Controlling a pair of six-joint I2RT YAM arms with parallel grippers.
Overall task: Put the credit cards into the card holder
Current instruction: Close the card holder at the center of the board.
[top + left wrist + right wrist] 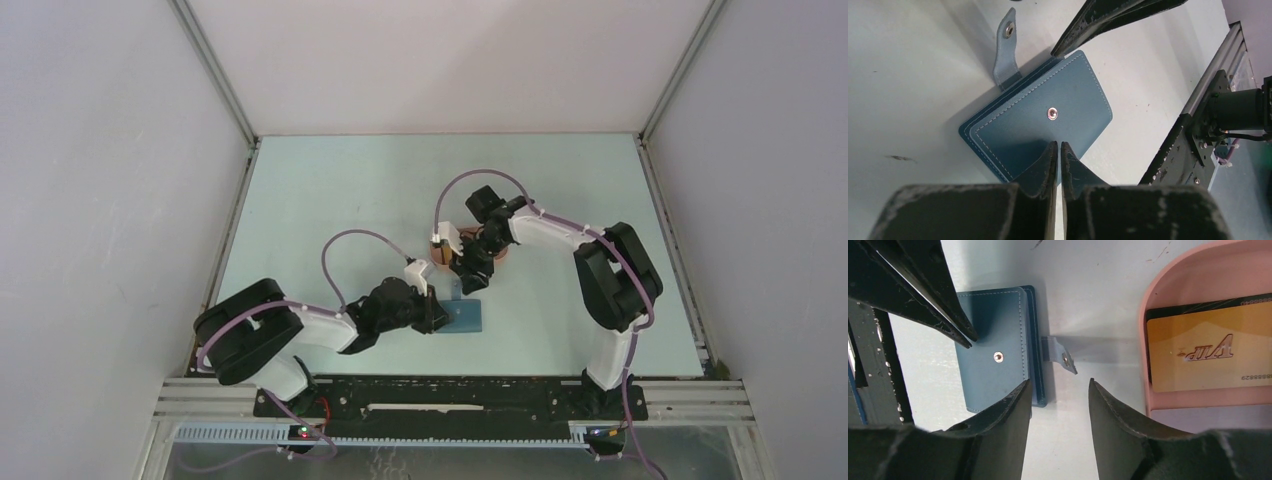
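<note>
Your dark-blue folding wallet (1068, 85) is unsnapped; no plastic cards (1198, 352) are in yet. Left claw (1058, 145) clenched, right claw (1059, 382) released.

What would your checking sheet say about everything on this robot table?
Surface: pale green table, a few dark scuffs.
Job's things: blue card holder lies closed, its strap unsnapped. A yellow card lies on a black card in the pink tray.
Clutter: nothing seen.
Tools: left tool is nearly shut at the card holder's edge, and a grip on it is not clear. Right tool is open, with the strap ahead between its fingers.
Cables: purple cables loop above both arms.
Surroundings: white walls, metal rail at the near edge.
</note>
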